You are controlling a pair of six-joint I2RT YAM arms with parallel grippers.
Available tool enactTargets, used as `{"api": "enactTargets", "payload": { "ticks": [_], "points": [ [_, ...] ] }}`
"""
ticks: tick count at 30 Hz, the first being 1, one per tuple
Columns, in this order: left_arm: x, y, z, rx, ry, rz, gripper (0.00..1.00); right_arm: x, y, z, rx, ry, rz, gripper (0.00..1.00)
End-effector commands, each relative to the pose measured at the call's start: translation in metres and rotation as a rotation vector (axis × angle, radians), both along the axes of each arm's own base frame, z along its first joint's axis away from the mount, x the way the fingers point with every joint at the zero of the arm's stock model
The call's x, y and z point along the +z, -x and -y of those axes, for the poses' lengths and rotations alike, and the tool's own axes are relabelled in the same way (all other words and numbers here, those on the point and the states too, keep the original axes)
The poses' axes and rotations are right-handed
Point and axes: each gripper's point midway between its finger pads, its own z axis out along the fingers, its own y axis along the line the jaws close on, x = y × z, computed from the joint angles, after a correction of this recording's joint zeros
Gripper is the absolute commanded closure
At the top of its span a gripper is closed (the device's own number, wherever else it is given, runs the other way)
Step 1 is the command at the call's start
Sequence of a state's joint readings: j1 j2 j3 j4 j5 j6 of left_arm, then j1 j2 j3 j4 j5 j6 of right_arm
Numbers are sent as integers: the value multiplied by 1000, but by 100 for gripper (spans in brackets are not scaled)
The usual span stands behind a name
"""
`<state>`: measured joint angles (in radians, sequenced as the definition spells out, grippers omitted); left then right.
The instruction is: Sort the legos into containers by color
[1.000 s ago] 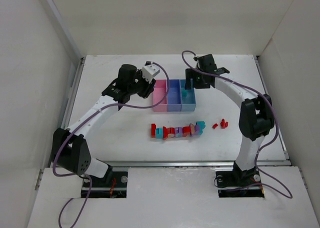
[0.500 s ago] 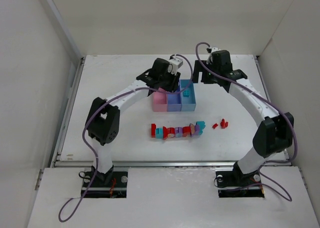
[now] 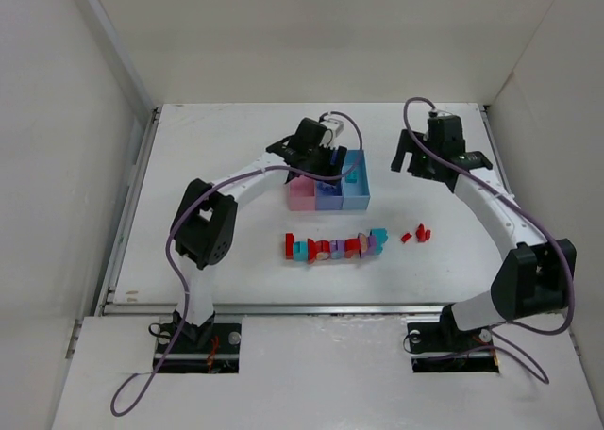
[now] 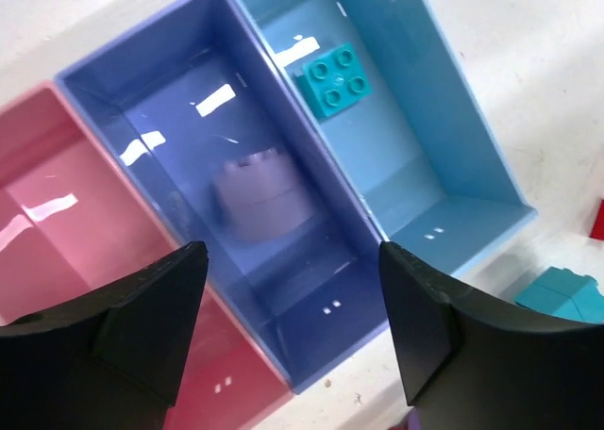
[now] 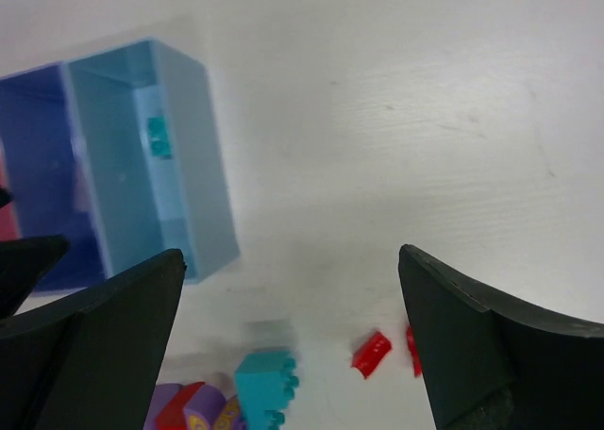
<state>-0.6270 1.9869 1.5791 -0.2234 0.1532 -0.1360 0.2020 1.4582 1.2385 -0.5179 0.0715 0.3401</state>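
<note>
The containers stand joined in a row: pink (image 3: 300,195), purple-blue (image 3: 327,195) and light blue (image 3: 357,191). My left gripper (image 3: 322,159) hovers over the purple-blue bin (image 4: 189,119), open and holding nothing (image 4: 293,326). A blurred purple brick (image 4: 257,196) is inside that bin, and a teal brick (image 4: 336,78) lies in the light blue bin (image 4: 453,147). My right gripper (image 3: 427,163) is open and empty (image 5: 293,345) to the right of the bins, above bare table. A row of red, purple and teal legos (image 3: 335,247) lies in front of the bins.
Three small red bricks (image 3: 415,234) lie apart at the right end of the row, seen in the right wrist view as red bricks (image 5: 371,352) beside a teal brick (image 5: 266,385). White walls enclose the table on three sides.
My left arm swung right from the pink bin to over the purple-blue bin and opened, and a purple brick is now inside it. My right arm pulled right, away from the light blue bin.
</note>
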Motion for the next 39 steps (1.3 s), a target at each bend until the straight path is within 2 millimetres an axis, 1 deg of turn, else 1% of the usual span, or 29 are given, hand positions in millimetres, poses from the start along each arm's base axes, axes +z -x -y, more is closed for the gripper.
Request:
{"api": "enactTargets", "payload": {
  "ticks": [1, 2, 4, 5, 6, 7, 9, 10, 11, 12, 13, 14, 15, 18, 20, 22, 23, 24, 25, 26, 29, 31, 32, 34, 35, 36, 37, 38, 39],
  "points": [
    [52, 4, 14, -38, 73, 83, 29, -18, 19, 42, -157, -16, -81, 0],
    [57, 2, 15, -38, 80, 93, 29, -31, 28, 49, -171, -21, -113, 4],
    [67, 2, 15, -38, 88, 104, 29, -38, 37, 60, -214, -44, -131, 14],
    [78, -1, 14, -37, 90, 135, 29, -43, 43, 65, -227, -42, -149, 27],
    [76, 0, 12, -47, 74, 132, 29, -51, 52, 68, -247, -31, -172, 33],
    [90, 2, 9, -46, 73, 153, 29, -57, 55, 70, -257, -19, -184, 37],
    [99, 3, 1, -52, 42, 186, 29, -72, 69, 75, -281, -8, -252, 37],
    [109, 7, -5, -50, 32, 201, 29, -80, 77, 75, -281, -3, -283, 37],
    [107, 8, -13, -38, 5, 208, 29, -88, 82, 75, -289, -4, -313, 37],
    [108, 11, -17, -37, -10, 210, 29, -92, 86, 75, -289, -1, -327, 41],
    [112, 18, -23, -45, -19, 213, 29, -102, 94, 73, -280, -9, -358, 43],
    [112, 17, -31, -32, -22, 211, 29, -107, 99, 71, -274, -15, -375, 45],
    [103, 23, -35, -34, -39, 187, 29, -109, 100, 67, -259, -34, -378, 45],
    [99, 24, -56, 2, -62, 168, 30, -119, 104, 67, -260, -30, -403, 45],
    [99, 21, -63, 22, -69, 171, 30, -133, 107, 69, -259, -12, -439, 49],
    [94, 22, -69, 30, -80, 156, 30, -139, 106, 69, -259, -9, -458, 52],
    [98, 20, -73, 40, -76, 163, 30, -144, 107, 68, -245, -10, -462, 56],
    [98, 21, -72, 33, -71, 160, 30, -146, 105, 68, -245, -10, -462, 59],
    [98, 21, -72, 33, -71, 160, 30, -146, 105, 65, -236, -8, -462, 63],
    [98, 21, -72, 33, -71, 160, 30, -145, 103, 65, -236, -9, -453, 72],
    [98, 21, -72, 33, -71, 160, 30, -150, 103, 61, -222, -13, -465, 82],
    [98, 21, -72, 33, -71, 160, 30, -153, 103, 61, -222, -11, -475, 93],
    [98, 21, -72, 33, -71, 160, 30, -150, 100, 60, -222, -12, -466, 98],
    [98, 21, -72, 26, -77, 165, 32, -147, 97, 57, -210, -30, -459, 100],
    [98, 21, -72, 26, -77, 165, 35, -140, 93, 57, -199, -27, -434, 100],
    [98, 21, -72, 19, -83, 170, 36, -133, 87, 51, -166, -35, -404, 100],
    [102, 21, -73, 19, -78, 178, 36, -115, 75, 43, -129, -39, -351, 100],
    [100, 19, -79, 27, -95, 178, 37, -96, 67, 37, -82, -24, -289, 100],
    [96, 21, -80, 27, -101, 170, 37, -79, 59, 31, -49, -5, -236, 100]
  ]
}}
